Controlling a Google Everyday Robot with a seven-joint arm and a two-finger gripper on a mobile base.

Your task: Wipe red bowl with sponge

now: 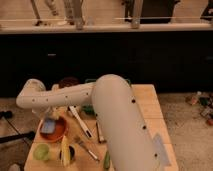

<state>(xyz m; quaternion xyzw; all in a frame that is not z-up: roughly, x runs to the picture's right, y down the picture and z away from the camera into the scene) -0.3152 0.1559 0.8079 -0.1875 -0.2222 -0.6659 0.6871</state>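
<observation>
The red bowl [54, 132] sits at the front left of the wooden table [150, 107]. The pale blue-grey sponge [48, 126] lies inside it, on its left half. My gripper [46, 118] hangs down from the white wrist [30, 95] right over the sponge and seems to touch it from above. The thick white arm [117, 120] crosses the table from the front right and hides much of its middle.
A darker maroon bowl [68, 81] stands at the back left. A knife [80, 121] and a fork [87, 149] lie right of the red bowl. A green fruit [41, 151] and a small dark bowl with yellow corn [66, 151] sit at the front edge.
</observation>
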